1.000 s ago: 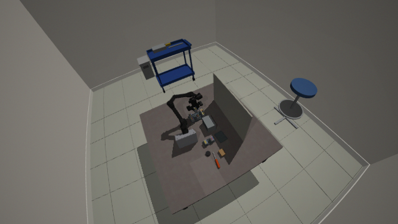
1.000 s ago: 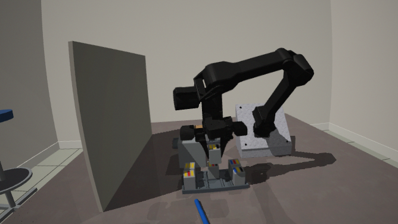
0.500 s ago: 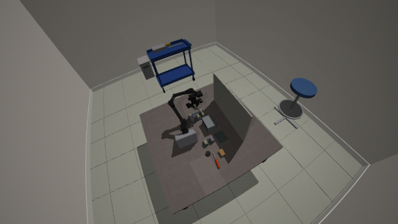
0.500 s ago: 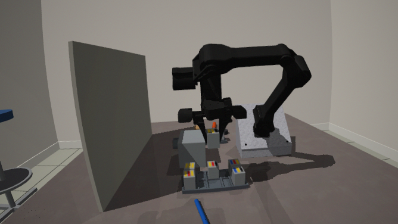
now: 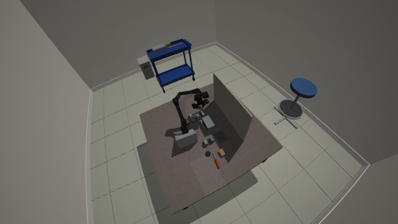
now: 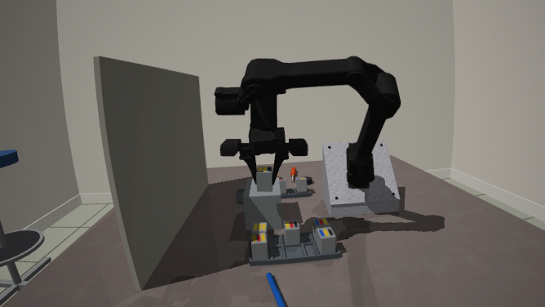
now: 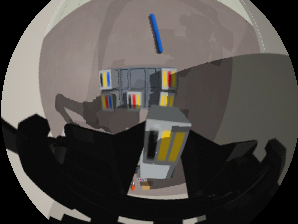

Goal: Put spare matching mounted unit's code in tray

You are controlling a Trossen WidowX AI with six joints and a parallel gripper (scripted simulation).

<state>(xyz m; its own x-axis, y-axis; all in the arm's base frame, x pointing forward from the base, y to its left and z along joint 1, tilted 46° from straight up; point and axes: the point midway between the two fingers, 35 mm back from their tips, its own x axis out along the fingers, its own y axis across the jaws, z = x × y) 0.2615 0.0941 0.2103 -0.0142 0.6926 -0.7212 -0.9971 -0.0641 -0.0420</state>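
Observation:
My gripper (image 5: 201,107) (image 6: 265,182) (image 7: 162,126) is shut on a grey block (image 6: 264,181) (image 7: 165,140) with one black and two yellow stripes on top. It holds the block upright, above or beside the large grey box (image 5: 209,122) (image 6: 263,213) as the exterior view shows it. The spares rack (image 6: 294,260) (image 7: 136,80) holds several striped grey spares, with bare slots between. A dark flat tray (image 5: 221,136) lies beyond the grey box, mostly hidden in the exterior view. Which unit is the mounted one, and its printed code, I cannot tell.
A tall grey panel (image 5: 232,107) (image 6: 155,163) stands along one side. A smaller rack with striped units (image 5: 208,140) lies near the tray. An orange screwdriver (image 5: 217,162), a tan block (image 5: 221,152) and a black disc (image 5: 208,154) lie farther along. A blue rod (image 6: 276,289) (image 7: 156,34) lies beyond the spares rack.

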